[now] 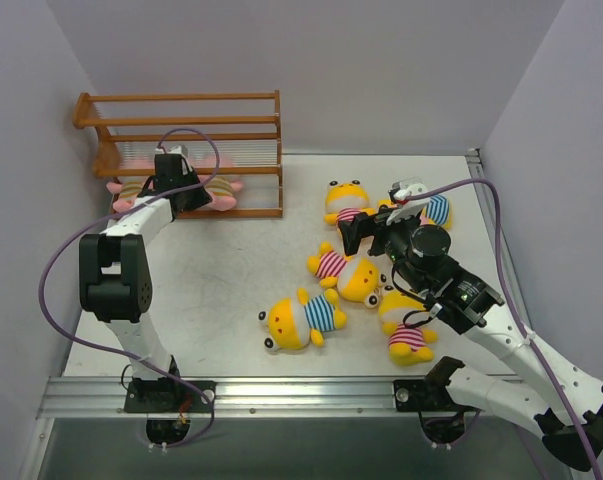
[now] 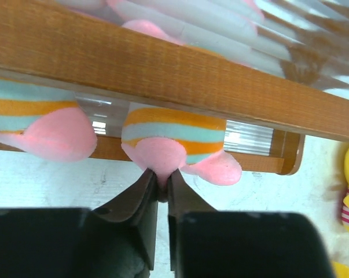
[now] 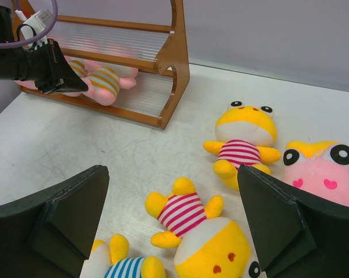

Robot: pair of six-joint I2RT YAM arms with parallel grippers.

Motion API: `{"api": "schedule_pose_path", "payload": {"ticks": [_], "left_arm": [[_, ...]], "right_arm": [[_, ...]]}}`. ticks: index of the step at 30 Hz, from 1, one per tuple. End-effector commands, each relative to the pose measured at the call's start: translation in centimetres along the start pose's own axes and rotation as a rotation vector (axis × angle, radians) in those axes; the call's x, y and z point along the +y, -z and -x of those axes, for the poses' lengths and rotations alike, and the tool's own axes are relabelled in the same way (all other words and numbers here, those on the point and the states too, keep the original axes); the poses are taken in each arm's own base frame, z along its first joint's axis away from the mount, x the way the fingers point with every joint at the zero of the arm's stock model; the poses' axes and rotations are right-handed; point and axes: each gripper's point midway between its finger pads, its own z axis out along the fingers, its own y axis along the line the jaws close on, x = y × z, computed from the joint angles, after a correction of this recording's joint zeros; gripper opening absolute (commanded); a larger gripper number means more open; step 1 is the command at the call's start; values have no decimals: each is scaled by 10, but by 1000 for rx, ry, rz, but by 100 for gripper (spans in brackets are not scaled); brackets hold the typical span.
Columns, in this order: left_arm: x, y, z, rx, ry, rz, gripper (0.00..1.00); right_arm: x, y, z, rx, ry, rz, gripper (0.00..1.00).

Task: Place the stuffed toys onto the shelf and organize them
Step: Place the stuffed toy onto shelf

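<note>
the white table [image 1: 211,280] carries an orange-brown wooden slatted shelf [image 1: 196,120] at its far left. on the shelf's bottom tier lies a pink plush toy in a tan-striped shirt [image 2: 174,136]. the left gripper [image 2: 161,180], nearly closed, pinches its foot just below the front rail. the right gripper [image 3: 173,174] hangs spread wide, holding nothing, above yellow plush toys in pink-striped shirts [image 3: 188,223] on the table.

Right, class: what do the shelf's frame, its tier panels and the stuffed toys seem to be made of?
Shelf frame: wood, smooth orange-brown finish; grain lines show. Tier panels: probably clear ribbed plastic, glossy, though possibly thin rods. Pink toy and yellow toy: soft plush fabric, matte and fuzzy, with striped knit-looking shirts.
</note>
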Motion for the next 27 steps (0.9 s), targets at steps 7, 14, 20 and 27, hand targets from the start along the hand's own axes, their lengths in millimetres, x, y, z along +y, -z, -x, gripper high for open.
{"api": "schedule_pose_path", "payload": {"ticks": [7,14,20,27], "left_arm": [[-15,1,15,-52,64,-131,7],[12,5,15,-52,109,-88,10],[16,5,15,-41,113,-82,29],[10,12,23,-63,104,-97,42]], "right_arm": [[1,-2,7,-28,-15,7,100],[1,-2,6,-26,-13,8,99],[3,-3,6,-24,-16,17,99],[3,-2,6,-24,-16,17,99]]}}
